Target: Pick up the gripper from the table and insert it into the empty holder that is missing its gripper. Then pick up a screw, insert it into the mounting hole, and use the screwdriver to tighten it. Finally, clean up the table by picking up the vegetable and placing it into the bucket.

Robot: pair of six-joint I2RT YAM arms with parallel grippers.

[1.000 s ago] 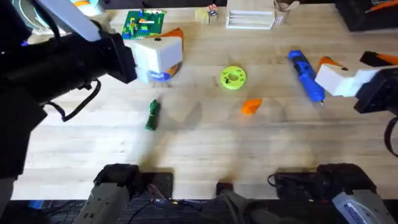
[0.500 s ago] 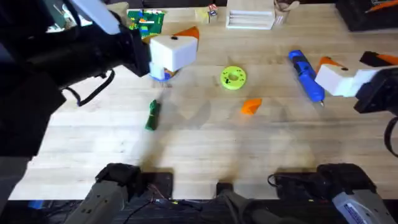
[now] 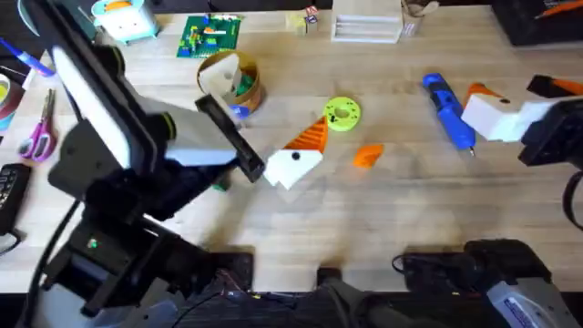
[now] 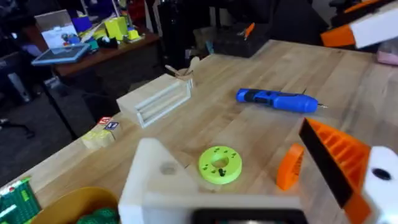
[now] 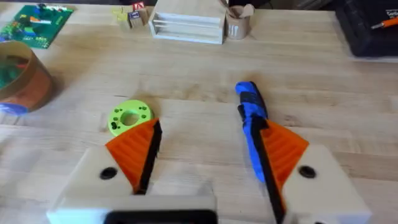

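Blue screwdriver [image 3: 447,109] lengthwise away from bases, tip nearer, both jaws apart.

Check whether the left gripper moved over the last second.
Yes. The left gripper swung from over the bucket toward the table's middle, ending beside the green disc.
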